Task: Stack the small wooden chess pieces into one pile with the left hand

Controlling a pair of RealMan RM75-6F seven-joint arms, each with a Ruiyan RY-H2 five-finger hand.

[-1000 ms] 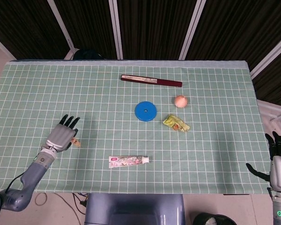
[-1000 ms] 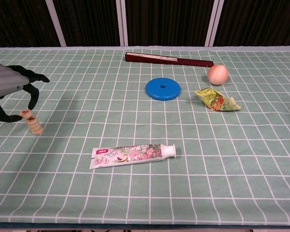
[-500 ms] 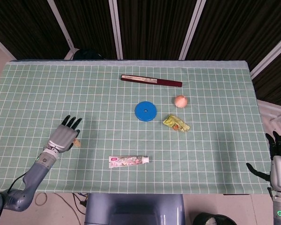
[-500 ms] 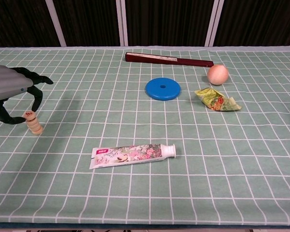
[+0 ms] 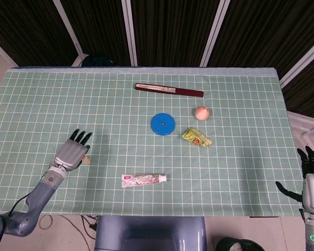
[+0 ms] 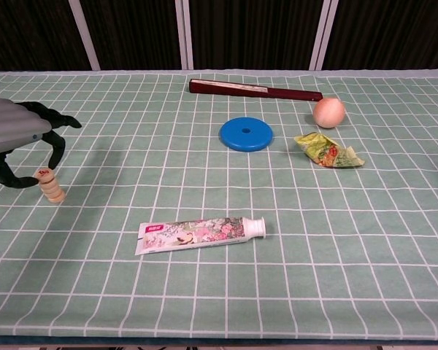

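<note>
We judge stacking near done: chess pieces (image 6: 52, 185) stand in one small pile at the table's (image 6: 292, 292) left side. Left robot hand (image 6: 18, 138) has its thumb and finger around the top piece; no loose pieces visible. Right robot hand (image 5: 311, 178) spread, off the right edge. Green grid cloth, dark slatted wall behind.

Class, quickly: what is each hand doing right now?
Left hand: thumb and finger around the top piece of the small stack of wooden chess pieces.
Right hand: open, empty, off the table's edge.
</note>
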